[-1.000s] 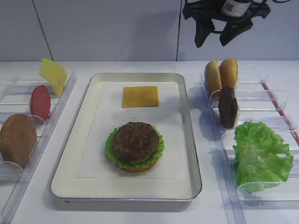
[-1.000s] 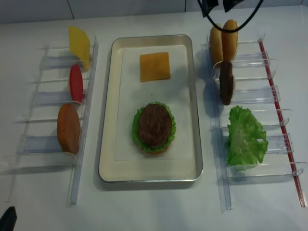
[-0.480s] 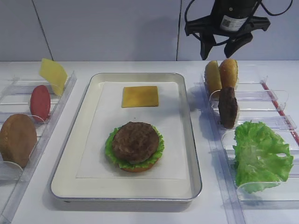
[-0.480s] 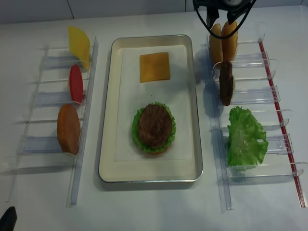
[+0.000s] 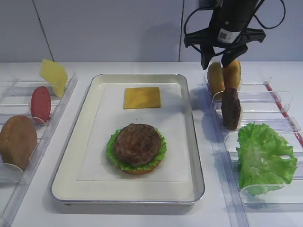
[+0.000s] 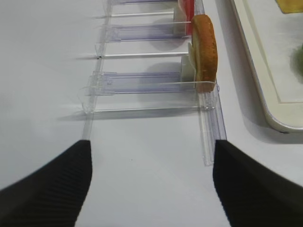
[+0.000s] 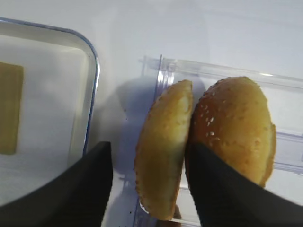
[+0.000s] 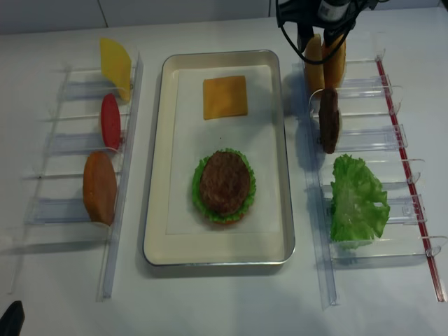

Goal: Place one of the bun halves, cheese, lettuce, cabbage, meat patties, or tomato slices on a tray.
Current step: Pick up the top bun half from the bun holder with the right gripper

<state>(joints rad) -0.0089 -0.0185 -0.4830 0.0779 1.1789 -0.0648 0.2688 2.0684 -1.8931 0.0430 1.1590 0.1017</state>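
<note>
right wrist view: right gripper (image 7: pixel 149 177) has dropped over the rack, fingers half-wide & narrowing astride the left glossy golden sesame bun half (image 7: pixel 163 149), not yet clamped; silver-rimmed metal tray (image 5: pixel 196 161) awaits

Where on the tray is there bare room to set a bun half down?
Free liner lies between the cheese slice and the stacked patty on lettuce, and in strips beside that stack, toward the tray rims. The near strip of liner is narrower. The right rack is crowded: the right tool straddles one bun half.
</note>
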